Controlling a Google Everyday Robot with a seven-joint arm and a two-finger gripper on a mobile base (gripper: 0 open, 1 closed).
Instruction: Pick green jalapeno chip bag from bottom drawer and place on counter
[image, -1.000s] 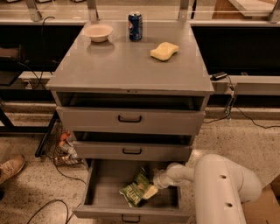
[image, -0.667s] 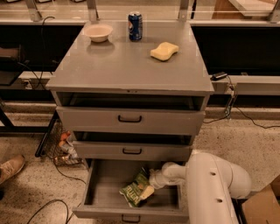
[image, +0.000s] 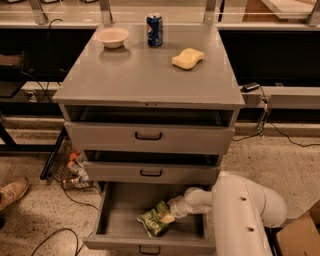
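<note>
- We see the bottom drawer (image: 117, 220) pulled out and open from above; the middle drawer (image: 150, 172) overhangs its back part.
- Our gripper (image: 169, 216) sits inside that drawer, right of centre, against the green jalapeno chip bag (image: 154, 221). Our arm (image: 240, 210) crowds the drawer's right side.
- Left of the bag, the drawer floor lies bare.
- On the counter (image: 145, 80), a bowl (image: 112, 36) and a can (image: 154, 30) stand at the back, and a yellow sponge (image: 188, 58) lies right of centre.
- The counter's front half is free.

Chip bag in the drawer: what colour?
Light green, camera view; gripper at the bag inside the bottom drawer.
</note>
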